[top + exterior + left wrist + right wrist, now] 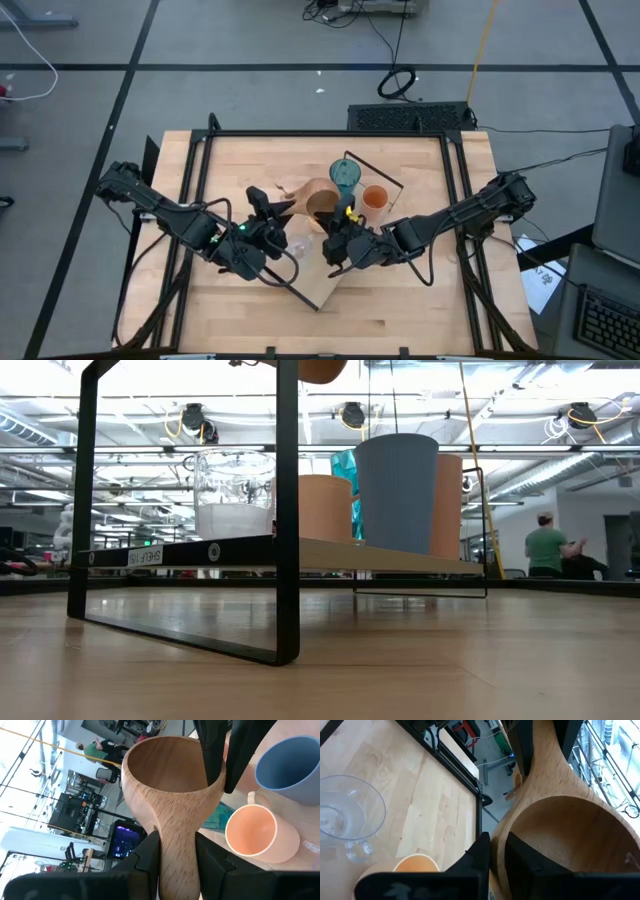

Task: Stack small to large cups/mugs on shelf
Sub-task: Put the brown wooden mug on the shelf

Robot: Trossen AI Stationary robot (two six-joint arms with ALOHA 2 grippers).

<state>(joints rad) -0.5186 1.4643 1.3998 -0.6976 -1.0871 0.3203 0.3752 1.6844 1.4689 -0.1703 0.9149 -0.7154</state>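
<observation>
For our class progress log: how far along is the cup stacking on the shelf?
Done: the clear cup, an orange cup, the blue cup and the teal tumbler stand on the shelf, none nested. In hand: both claws, left and right, grip the tan mug. Left: all the stacking.

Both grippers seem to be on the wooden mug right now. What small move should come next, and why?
Probably the left gripper should release. It is clamped on the handle of the wooden mug, while the right gripper pinches the rim, so the mug is held twice, above the shelf. Once one lets go, the other can carry the mug to its place among the cups.
</observation>
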